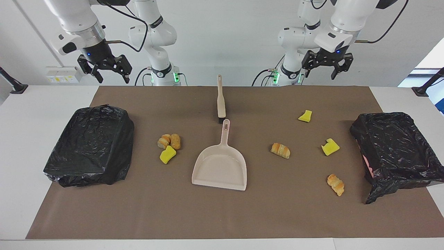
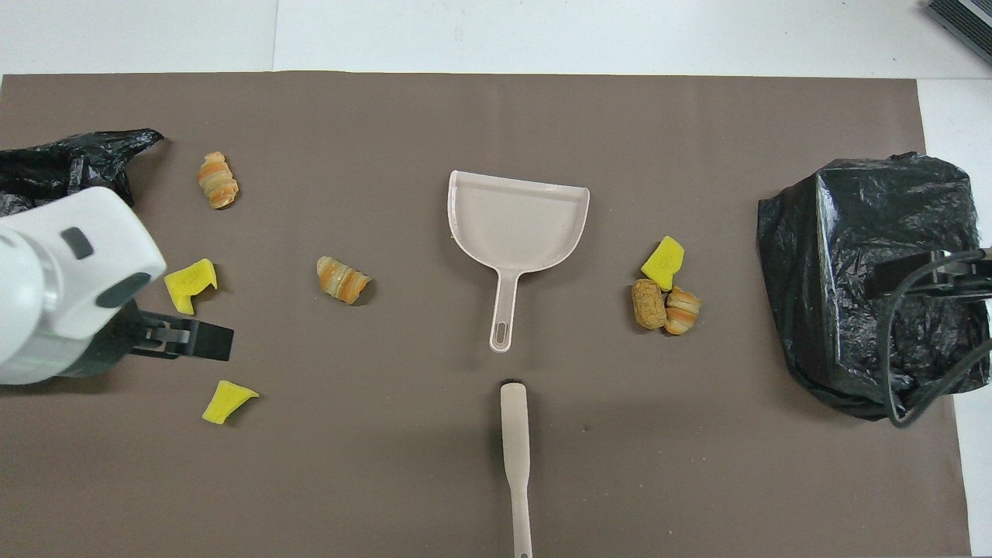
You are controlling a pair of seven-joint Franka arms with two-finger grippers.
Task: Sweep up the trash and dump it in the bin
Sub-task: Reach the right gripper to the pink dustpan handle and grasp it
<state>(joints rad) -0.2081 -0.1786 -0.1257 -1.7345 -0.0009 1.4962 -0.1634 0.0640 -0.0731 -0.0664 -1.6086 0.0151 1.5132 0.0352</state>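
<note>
A beige dustpan (image 1: 220, 170) (image 2: 518, 221) lies mid-mat, its handle pointing at the robots. A beige brush (image 1: 221, 100) (image 2: 515, 457) lies in line with that handle, nearer the robots. Trash is scattered on the mat. A cluster (image 1: 169, 144) (image 2: 665, 291) lies beside the pan toward the right arm's end. Yellow chunks (image 1: 305, 116) (image 1: 330, 147) and bread pieces (image 1: 280, 150) (image 1: 335, 184) lie toward the left arm's end. My left gripper (image 1: 324, 71) (image 2: 198, 342) hangs open, high over that end's trash. My right gripper (image 1: 112, 74) (image 2: 914, 277) hangs open, high over the bin (image 1: 92, 146) at its end.
Two bins lined with black bags stand at the mat's ends, one (image 2: 860, 263) at the right arm's end and one (image 1: 395, 152) at the left arm's. A brown mat (image 1: 222, 215) covers the white table.
</note>
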